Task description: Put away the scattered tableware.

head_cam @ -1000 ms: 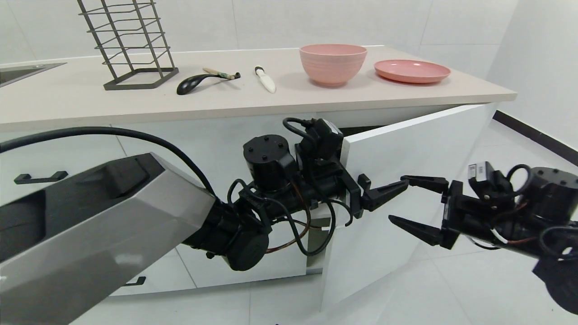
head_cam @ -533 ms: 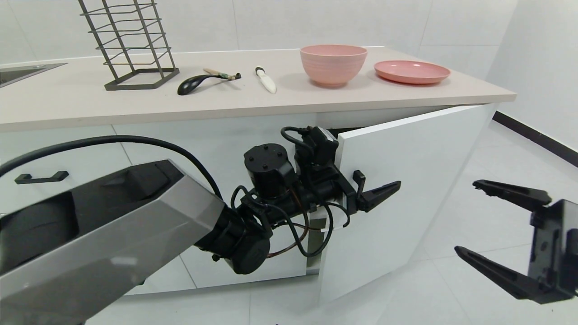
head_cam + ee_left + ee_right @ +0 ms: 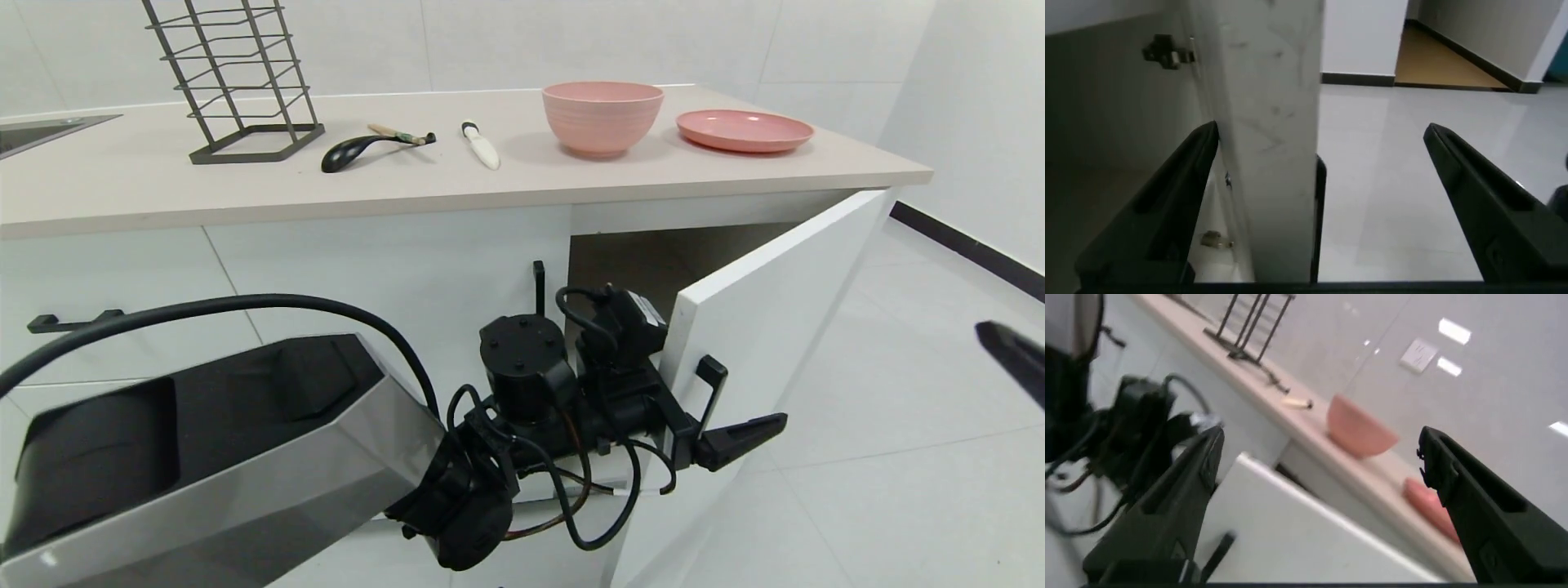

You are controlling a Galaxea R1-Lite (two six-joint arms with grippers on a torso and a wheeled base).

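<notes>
**Left pincer astride the cabinet door's edge**

The left pincer (image 3: 1320, 131) is straddling the white cabinet door (image 3: 1270, 122), jaws spread wide. One finger (image 3: 1159, 204) is sitting on the door's inner side, near two metal fittings (image 3: 1167, 51). The other is hanging well out over the glossy floor (image 3: 1388, 188). A black handle (image 3: 1319, 212) is running down the door's outer face.

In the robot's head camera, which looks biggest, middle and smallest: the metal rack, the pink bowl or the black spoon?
Metal rack, then pink bowl, then black spoon. All three sit about equally far back on the counter.
</notes>
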